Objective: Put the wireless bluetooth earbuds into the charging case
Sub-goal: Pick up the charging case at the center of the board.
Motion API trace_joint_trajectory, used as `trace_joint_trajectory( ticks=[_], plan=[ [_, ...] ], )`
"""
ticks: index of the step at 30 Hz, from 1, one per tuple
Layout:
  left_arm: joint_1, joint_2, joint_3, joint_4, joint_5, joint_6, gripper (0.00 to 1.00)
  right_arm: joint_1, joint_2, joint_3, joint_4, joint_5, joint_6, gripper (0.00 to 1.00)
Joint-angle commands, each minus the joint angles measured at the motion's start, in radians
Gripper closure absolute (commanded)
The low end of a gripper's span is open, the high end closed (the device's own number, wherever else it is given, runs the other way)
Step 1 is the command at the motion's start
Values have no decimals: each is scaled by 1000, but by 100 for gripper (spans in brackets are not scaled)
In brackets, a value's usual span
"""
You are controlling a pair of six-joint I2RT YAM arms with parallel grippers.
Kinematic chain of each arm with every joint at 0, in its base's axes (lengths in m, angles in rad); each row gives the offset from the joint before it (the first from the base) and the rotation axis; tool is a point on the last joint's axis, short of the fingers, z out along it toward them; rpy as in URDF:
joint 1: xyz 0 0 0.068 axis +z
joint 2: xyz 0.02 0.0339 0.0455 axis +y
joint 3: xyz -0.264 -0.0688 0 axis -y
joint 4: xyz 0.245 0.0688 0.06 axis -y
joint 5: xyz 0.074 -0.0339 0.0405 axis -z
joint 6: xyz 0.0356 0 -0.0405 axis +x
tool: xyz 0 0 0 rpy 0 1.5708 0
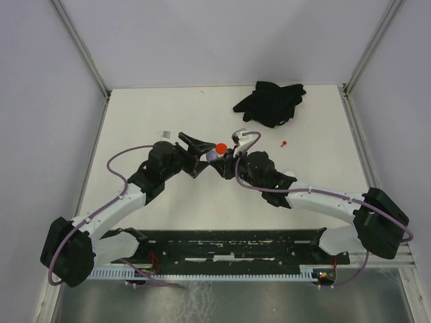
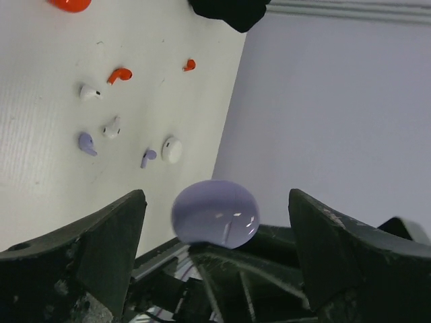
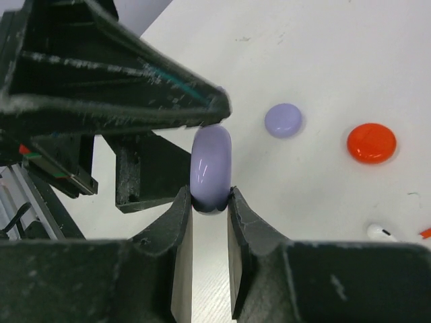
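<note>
My right gripper (image 3: 210,198) is shut on a round lavender charging case (image 3: 211,165), held on edge above the table; the case looks closed. My left gripper (image 2: 215,202) is open, its fingers (image 2: 108,235) standing wide on either side of that case (image 2: 215,212). One left fingertip (image 3: 219,106) is at the case's top edge. Both grippers meet at mid table (image 1: 213,156). Small earbuds lie on the table in the left wrist view: red (image 2: 119,74), white (image 2: 89,91), white (image 2: 111,126), lavender (image 2: 86,142) and lavender (image 2: 147,157).
A lavender disc (image 3: 283,120) and a red disc (image 3: 371,142) lie beyond the grippers; a white disc (image 2: 172,149) lies among the buds. A black cloth (image 1: 271,102) is at the back right. A small red piece (image 1: 285,142) lies right of centre.
</note>
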State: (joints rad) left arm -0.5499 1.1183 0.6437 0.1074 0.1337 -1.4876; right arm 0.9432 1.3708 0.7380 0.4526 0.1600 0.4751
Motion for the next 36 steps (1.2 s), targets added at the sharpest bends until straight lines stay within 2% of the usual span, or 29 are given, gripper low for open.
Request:
trace_joint_trajectory(
  ticks=[1,6,9,14,21,29,36],
  plan=[
    [6,-63,46,18,28,371,7,-86,-97,68,-109,-177,-61,87],
    [8,-138,89,-27,51,701,5,-209,-156,111,-244,-405,-86,87],
    [8,-153,124,-33,154,902,6,-253,-159,182,-359,-526,-141,87],
    [8,-145,215,-123,355,1203,8,-276,-137,309,-504,-659,-241,94],
    [9,-134,348,-281,512,1503,12,-276,-101,476,-712,-824,-366,96],
    [48,-18,537,-514,748,1661,18,-277,-69,588,-861,-928,-470,97],
    [161,48,585,-563,1024,1660,24,-277,-76,594,-851,-948,-478,98]
  ],
)
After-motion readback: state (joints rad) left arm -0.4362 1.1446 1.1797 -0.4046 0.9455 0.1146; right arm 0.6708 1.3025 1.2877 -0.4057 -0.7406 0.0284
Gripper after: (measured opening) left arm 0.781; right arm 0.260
